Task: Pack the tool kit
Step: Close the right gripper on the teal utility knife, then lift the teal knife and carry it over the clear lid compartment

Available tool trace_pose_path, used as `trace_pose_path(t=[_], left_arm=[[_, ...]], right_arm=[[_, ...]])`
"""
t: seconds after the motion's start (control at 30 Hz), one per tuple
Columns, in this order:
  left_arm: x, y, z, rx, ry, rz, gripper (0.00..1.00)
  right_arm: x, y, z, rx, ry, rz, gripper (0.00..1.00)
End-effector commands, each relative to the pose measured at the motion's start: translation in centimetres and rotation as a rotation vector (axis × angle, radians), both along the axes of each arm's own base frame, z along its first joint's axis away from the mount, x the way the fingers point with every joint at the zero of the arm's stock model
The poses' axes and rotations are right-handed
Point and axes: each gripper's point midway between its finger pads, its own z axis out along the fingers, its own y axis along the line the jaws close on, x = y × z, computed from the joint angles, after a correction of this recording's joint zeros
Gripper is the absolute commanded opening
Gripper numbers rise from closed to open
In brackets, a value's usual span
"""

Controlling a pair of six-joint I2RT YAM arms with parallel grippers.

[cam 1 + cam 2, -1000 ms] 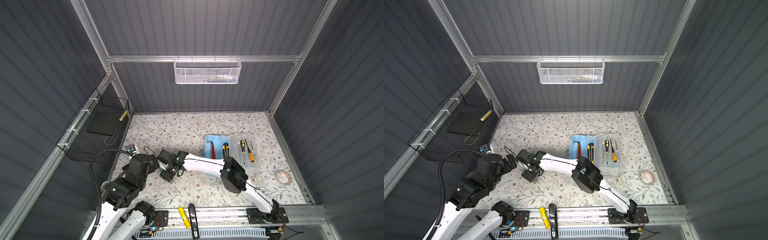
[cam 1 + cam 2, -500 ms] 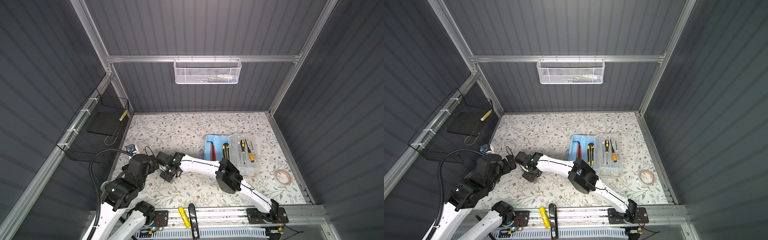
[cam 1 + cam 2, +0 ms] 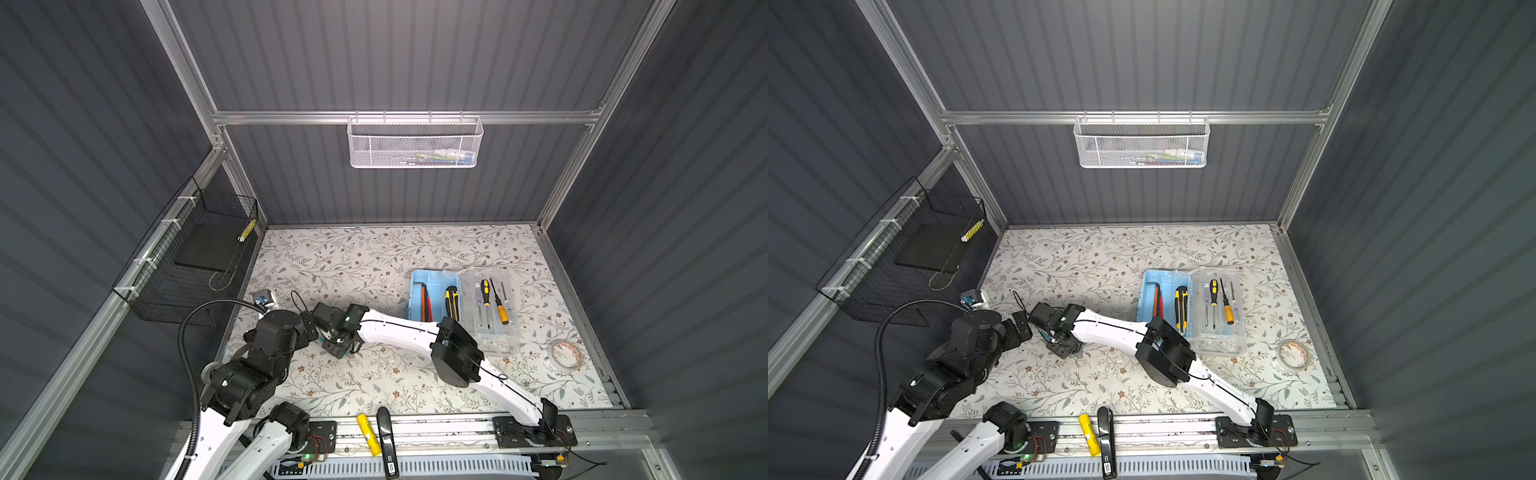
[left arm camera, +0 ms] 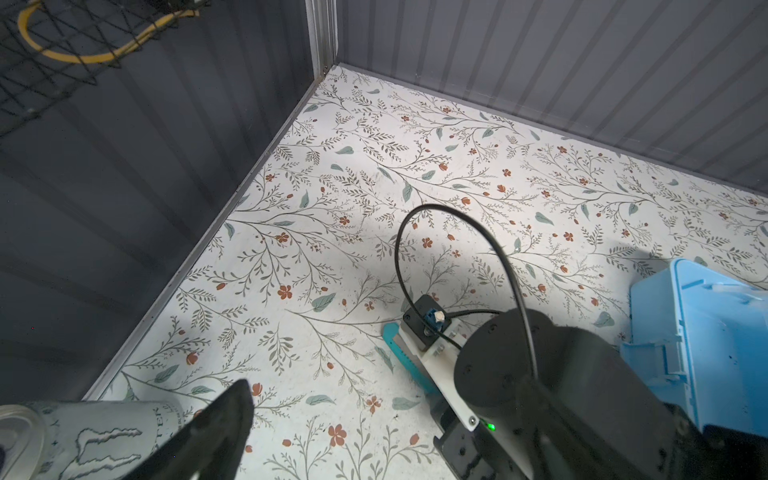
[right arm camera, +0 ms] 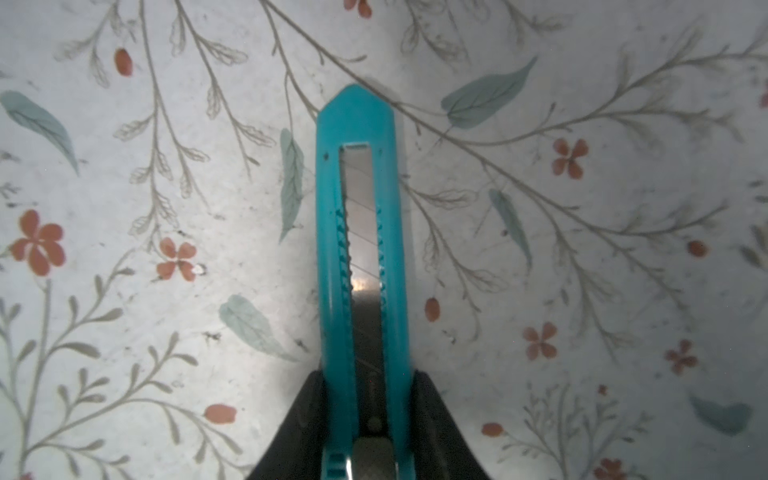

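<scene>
Pinching the teal knife (image 5: 359, 232) in the right gripper (image 5: 368, 380), with both black fingers (image 5: 299, 415) pressed against its long edges near the slider end. Held flat over the floral table (image 3: 353, 266), blade showing through the slot, pointed end away from the fingers; resting or lifted, cannot tell. Well left of the blue case (image 3: 434, 291) in both top views, slightly nearer the front edge.

Spread wide at the left gripper (image 3: 309, 330), just past the knife on the side away from the case. One dark finger (image 4: 216, 428) next to a drink can (image 4: 83, 436).

In the case tray: hex keys (image 3: 424, 299) and a yellow-black knife (image 3: 451, 301). On the open clear lid (image 3: 494, 345), joined to the case's right side: screwdrivers (image 3: 500, 303). Farther right of the case, apart from it: a tape roll (image 3: 565, 353).
</scene>
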Motion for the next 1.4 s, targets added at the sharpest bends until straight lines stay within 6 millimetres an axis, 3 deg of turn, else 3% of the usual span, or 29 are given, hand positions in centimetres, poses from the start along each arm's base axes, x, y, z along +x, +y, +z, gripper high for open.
trace_pose_path(t=[0.0, 0.17, 0.27, 0.43, 0.67, 0.8, 1.0, 1.17, 1.37], left_arm=[[0.5, -0.8, 0.4, 0.002, -0.023, -0.052, 0.99], [1.1, -0.9, 1.4, 0.022, -0.048, -0.054, 0.99], [1.7, -1.5, 1.6, 0.002, -0.045, -0.059, 0.99], [3.5, -3.1, 1.7, -0.026, -0.066, -0.090, 0.99], [6.7, -7.1, 0.6, -0.046, -0.048, -0.227, 1.00], [8.5, -10.4, -0.9, -0.092, -0.010, -0.337, 0.99], [10.3, -13.4, -3.6, -0.151, 0.035, -0.413, 1.00], [11.0, -14.8, -5.6, -0.175, 0.078, -0.447, 0.99], [10.3, -17.2, -6.4, -0.257, 0.027, -0.579, 0.99]], right_arm=[[0.8, -1.3, 1.2, -0.011, -0.018, -0.064, 0.26], [2.1, -2.3, 5.1, 0.093, 0.008, -0.155, 0.20], [3.3, -4.0, 8.1, 0.163, 0.006, -0.239, 0.18], [6.7, -10.1, 12.5, 0.252, 0.039, -0.465, 0.14], [9.8, -20.1, 16.7, 0.276, -0.104, -0.686, 0.08], [9.8, -26.1, 17.0, 0.243, -0.124, -0.816, 0.08], [8.7, -32.4, 15.8, 0.199, -0.135, -0.949, 0.09], [7.8, -35.3, 13.4, 0.122, -0.106, -1.023, 0.09], [7.5, -36.8, 11.6, 0.045, -0.078, -1.077, 0.10]])
